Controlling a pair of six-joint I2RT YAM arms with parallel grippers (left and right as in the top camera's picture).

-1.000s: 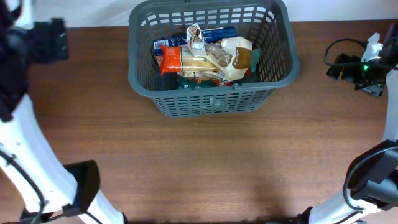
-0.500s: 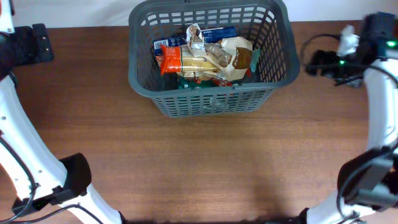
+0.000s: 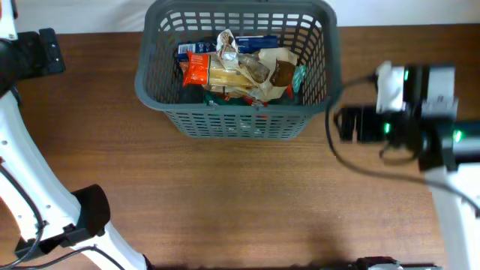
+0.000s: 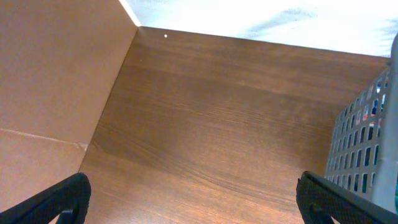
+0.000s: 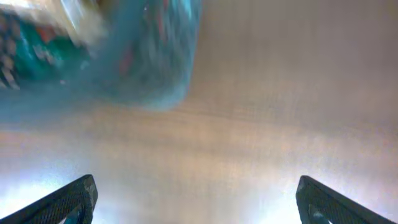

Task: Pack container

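The dark grey container [image 3: 237, 124] stands at the back middle of the table, holding several snack packets [image 3: 232, 69]. Its slotted wall shows at the right edge of the left wrist view [image 4: 372, 143] and as a blurred blue-grey shape in the right wrist view [image 5: 134, 68]. My left gripper [image 4: 193, 202] is open and empty over bare table, left of the container. My right gripper [image 5: 196, 199] is open and empty over bare table. The right arm [image 3: 405, 120] is to the right of the container in the overhead view.
A brown cardboard wall [image 4: 56, 81] stands along the table's left side. A white surface [image 4: 267, 22] lies beyond the table's far edge. A black cable [image 3: 352, 161] loops off the right arm.
The right arm has swung from the far right edge in toward the container. The container has slid a little to the left. The left arm has held its place for the last half second.
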